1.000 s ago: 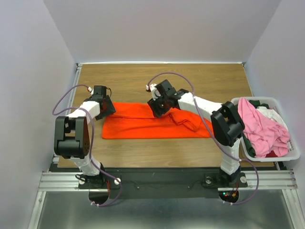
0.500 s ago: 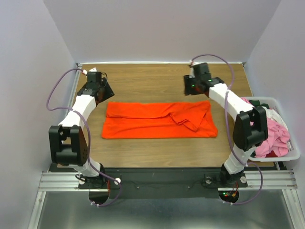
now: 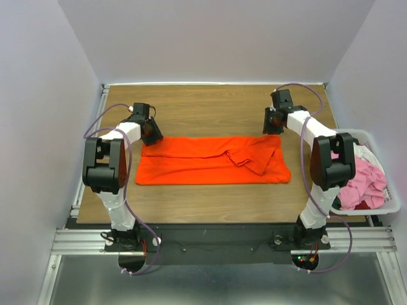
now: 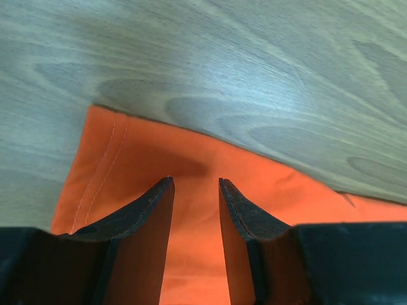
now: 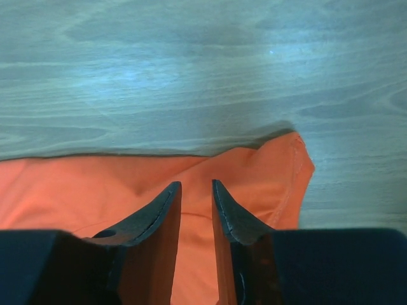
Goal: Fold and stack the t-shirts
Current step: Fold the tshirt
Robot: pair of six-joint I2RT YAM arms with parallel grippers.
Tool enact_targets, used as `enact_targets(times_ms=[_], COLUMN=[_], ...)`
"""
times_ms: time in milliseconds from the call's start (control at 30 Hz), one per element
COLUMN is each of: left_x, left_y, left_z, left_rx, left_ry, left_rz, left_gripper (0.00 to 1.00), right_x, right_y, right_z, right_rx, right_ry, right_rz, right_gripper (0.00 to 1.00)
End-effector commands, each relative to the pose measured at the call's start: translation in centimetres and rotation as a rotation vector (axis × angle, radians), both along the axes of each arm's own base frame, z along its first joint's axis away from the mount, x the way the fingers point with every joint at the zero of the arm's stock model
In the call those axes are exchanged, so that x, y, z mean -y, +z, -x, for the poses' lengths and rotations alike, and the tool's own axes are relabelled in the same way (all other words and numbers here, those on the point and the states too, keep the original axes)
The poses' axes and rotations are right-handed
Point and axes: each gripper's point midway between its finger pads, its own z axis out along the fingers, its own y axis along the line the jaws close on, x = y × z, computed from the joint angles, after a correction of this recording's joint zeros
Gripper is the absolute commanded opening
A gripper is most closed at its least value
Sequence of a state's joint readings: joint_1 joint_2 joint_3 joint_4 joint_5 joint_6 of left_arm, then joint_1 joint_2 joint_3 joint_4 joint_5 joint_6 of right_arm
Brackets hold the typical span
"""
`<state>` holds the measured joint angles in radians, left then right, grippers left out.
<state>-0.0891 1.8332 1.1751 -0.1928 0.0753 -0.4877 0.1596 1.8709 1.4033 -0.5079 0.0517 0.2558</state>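
The orange t-shirt (image 3: pixel 210 162) lies on the table as a long, flat, folded band, with a creased flap toward its right. My left gripper (image 3: pixel 151 135) is down at its far left corner. In the left wrist view the left gripper (image 4: pixel 194 180) is open by a narrow gap, fingertips on the orange cloth (image 4: pixel 133 159) just inside the edge. My right gripper (image 3: pixel 272 127) is at the far right corner. The right gripper (image 5: pixel 196 183) is also open by a narrow gap, over the hemmed orange corner (image 5: pixel 267 171). I cannot tell whether cloth is pinched.
A white bin (image 3: pixel 388 206) stands at the table's right edge beside the right arm, holding a pink shirt (image 3: pixel 362 178), a white one (image 3: pixel 365 151) and a dark green one (image 3: pixel 346 136). Bare wooden tabletop (image 3: pixel 210 108) lies beyond the orange shirt.
Both grippers swung out toward the far table corners, then came back over the shirt's far corners with jaws narrowing. The shirt's right part, creased a second ago, is still creased.
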Motion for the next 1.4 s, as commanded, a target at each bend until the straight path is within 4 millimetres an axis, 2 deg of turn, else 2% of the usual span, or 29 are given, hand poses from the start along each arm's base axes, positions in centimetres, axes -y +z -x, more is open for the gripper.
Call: enact_targets(times_ms=[0,200,367,400,433,533,633,667,800,900,933,1033,1100,1133,1167,1200,1233,1267,1300,1333,1367], left_x=[-0.6,-2.6,-4.4,-4.4,-5.6,-5.4,-4.7,-4.3,-3.2,-2.8,-2.8,-3.0,-3.2,-3.5,-3.6,-3.8,-4.2,-4.3,-4.4,-4.8,-4.9], left_y=[0.2,-2.9,-3.9,-4.1,-4.1,-3.3,-1.8,-0.6,2.6,5.0,5.5,9.2,10.9,11.7,13.5,14.0,15.7,16.2,15.7,15.9,17.1], left_z=[-1.8,-0.2,0.9,1.3,1.3,0.9,-0.1,-0.7,-2.3,-3.0,-3.0,-3.2,-3.1,-2.9,-2.5,-2.1,-1.3,-0.8,0.2,0.8,1.8], left_rx=[0.043,-0.025,-0.057,-0.066,-0.065,-0.040,0.001,0.030,0.103,0.143,0.150,0.220,0.252,0.259,0.293,0.302,0.334,0.345,0.337,0.343,0.378], left_ry=[0.031,0.089,0.131,0.133,0.161,0.138,0.108,0.090,0.054,0.034,0.034,0.035,0.033,0.039,0.036,0.038,0.047,0.048,0.046,0.055,0.056], left_rz=[-0.010,-0.023,-0.038,-0.040,-0.036,-0.033,-0.003,0.010,0.032,0.050,0.050,0.038,0.027,0.012,-0.001,-0.011,-0.028,-0.036,-0.048,-0.063,-0.069], left_gripper=[0.45,0.44,0.44,0.44,0.44,0.45,0.51,0.54,0.62,0.68,0.70,0.76,0.80,0.81,0.82,0.83,0.83,0.84,0.85,0.85,0.85], right_x=[1.8,4.6,7.7,7.9,8.1,7.6,6.2,6.1,4.8,3.5,2.2,-0.5,-2.2,-4.2,-5.1,-6.1,-8.0,-8.8,-9.6,-11.1,-11.6], right_y=[-2.5,-5.9,-7.9,-7.9,-7.5,-6.2,-4.1,-2.9,-0.2,3.3,3.9,5.9,6.4,6.5,6.6,6.6,6.4,5.9,5.6,5.3,4.5], right_z=[0.6,1.5,1.4,1.3,0.8,-0.5,-1.3,-1.7,-2.2,-2.2,-2.0,-1.0,-0.3,0.4,1.2,1.8,2.7,3.5,4.2,5.1,5.9], right_rx=[-0.060,-0.133,-0.164,-0.159,-0.147,-0.109,-0.066,-0.037,0.020,0.090,0.099,0.131,0.137,0.136,0.131,0.131,0.123,0.108,0.096,0.085,0.063], right_ry=[-0.072,-0.161,-0.256,-0.261,-0.262,-0.227,-0.172,-0.162,-0.111,-0.063,-0.029,0.053,0.106,0.154,0.183,0.212,0.260,0.280,0.300,0.339,0.350], right_rz=[-0.023,-0.034,-0.043,-0.043,-0.046,-0.069,-0.128,-0.137,-0.175,-0.191,-0.192,-0.188,-0.179,-0.174,-0.164,-0.151,-0.143,-0.135,-0.132,-0.129,-0.121], right_gripper=[0.29,0.28,0.28,0.28,0.28,0.29,0.32,0.32,0.36,0.41,0.42,0.44,0.45,0.45,0.45,0.45,0.45,0.45,0.45,0.45,0.45])
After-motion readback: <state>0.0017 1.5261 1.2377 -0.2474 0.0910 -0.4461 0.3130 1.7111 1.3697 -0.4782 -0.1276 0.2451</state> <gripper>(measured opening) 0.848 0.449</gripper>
